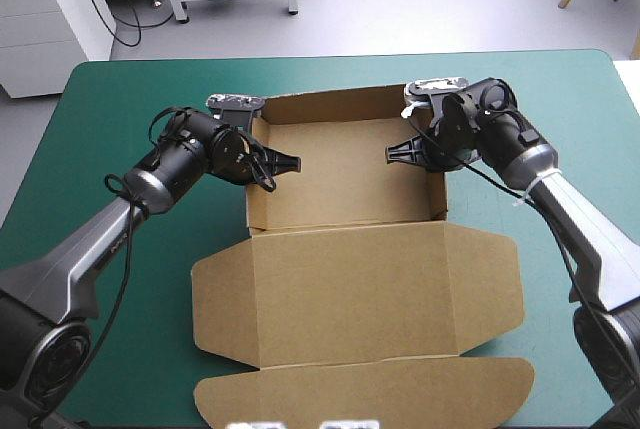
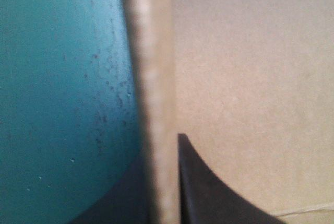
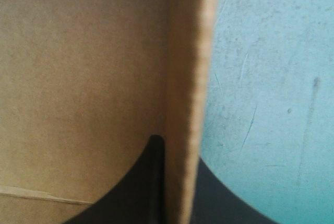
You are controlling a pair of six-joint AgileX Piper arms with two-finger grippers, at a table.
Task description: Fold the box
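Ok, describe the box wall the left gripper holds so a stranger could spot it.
On the teal-green table lies the brown box, its open tray at the far end, its lid flat nearer us. The wall is the tray's upright left side. Unlike the back wall, the left gripper pinches it, one finger each side.

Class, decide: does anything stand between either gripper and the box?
Nothing visible does. The left gripper is shut on the left wall of the box, the right gripper on its right wall.
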